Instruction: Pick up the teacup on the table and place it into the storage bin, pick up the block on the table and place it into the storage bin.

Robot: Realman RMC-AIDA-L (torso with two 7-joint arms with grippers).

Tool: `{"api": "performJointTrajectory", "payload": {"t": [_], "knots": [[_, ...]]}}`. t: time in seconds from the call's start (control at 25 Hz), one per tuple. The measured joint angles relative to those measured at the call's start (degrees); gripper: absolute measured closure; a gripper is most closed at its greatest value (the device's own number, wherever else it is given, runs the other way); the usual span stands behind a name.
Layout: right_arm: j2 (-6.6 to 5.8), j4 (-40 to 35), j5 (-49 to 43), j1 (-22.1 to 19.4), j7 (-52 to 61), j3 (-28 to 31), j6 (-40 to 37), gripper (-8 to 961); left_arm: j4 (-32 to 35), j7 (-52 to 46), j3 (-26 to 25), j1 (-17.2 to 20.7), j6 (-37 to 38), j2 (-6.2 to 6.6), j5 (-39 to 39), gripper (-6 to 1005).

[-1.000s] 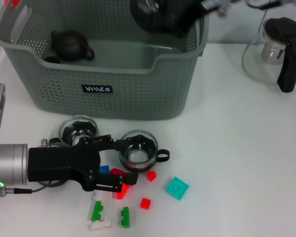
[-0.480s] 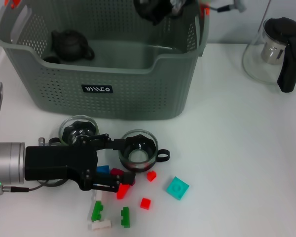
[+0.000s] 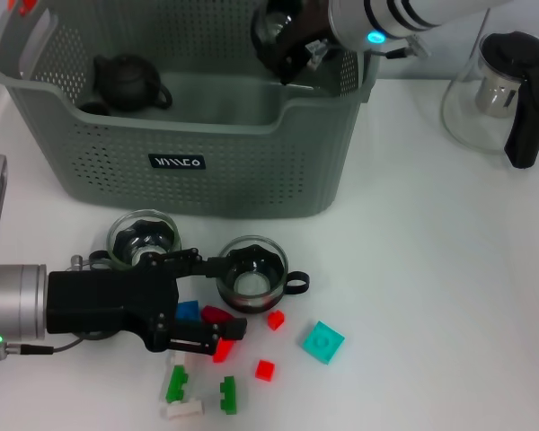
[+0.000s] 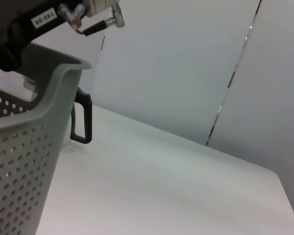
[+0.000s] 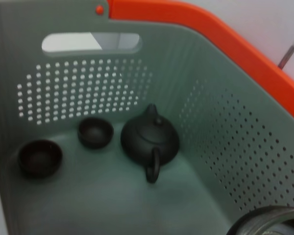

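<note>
Glass teacup (image 3: 283, 36) is now hanging over the far right corner of the storage bin (image 3: 189, 135), clamped in the right gripper (image 3: 296, 45), which has swung in a bit further over the rim than a second ago, so the drop looks close. Down by the near edge of the table (image 3: 431, 269), the left gripper (image 3: 217, 310) has barely shifted and hovers with its fingers spread above the blocks, beside two more glass cups (image 3: 251, 274). A dark teapot (image 5: 149, 139) already sits inside the bin.
</note>
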Motion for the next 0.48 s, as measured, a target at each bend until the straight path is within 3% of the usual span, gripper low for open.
{"api": "performJointTrajectory", "payload": {"t": [0.48], "knots": [[0.02,0.9,0.0,-0.4,0.6,-4.8,0.1,897,0.0,0.7,0.0,0.3,-0.1,-0.41,0.0,67]]}}
